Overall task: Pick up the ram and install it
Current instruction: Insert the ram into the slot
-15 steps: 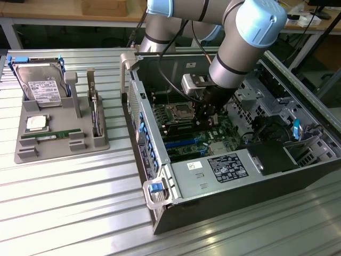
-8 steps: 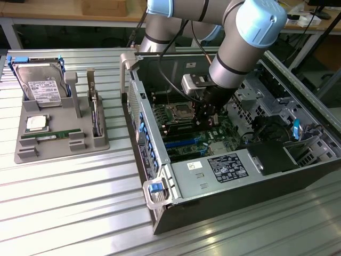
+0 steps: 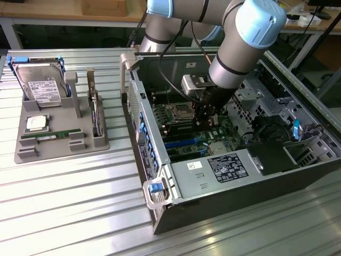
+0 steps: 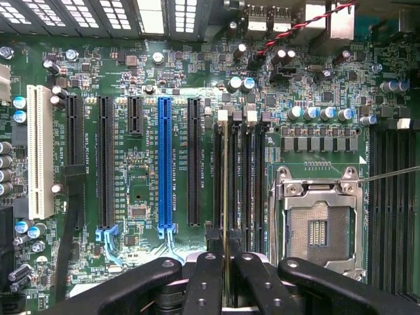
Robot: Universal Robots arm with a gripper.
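My gripper is shut on the ram, which shows edge-on as a thin strip between the black fingers. The stick hangs in line with a black memory slot beside the empty processor socket. Whether it sits in the slot or just above it I cannot tell. In the exterior view the gripper reaches down into the open computer case, over the green motherboard next to the socket.
A grey tray on the exterior view's left holds a hard drive, a square silver chip and a flat green stick. The case walls and drive cage hem in the arm. A blue slot lies nearby.
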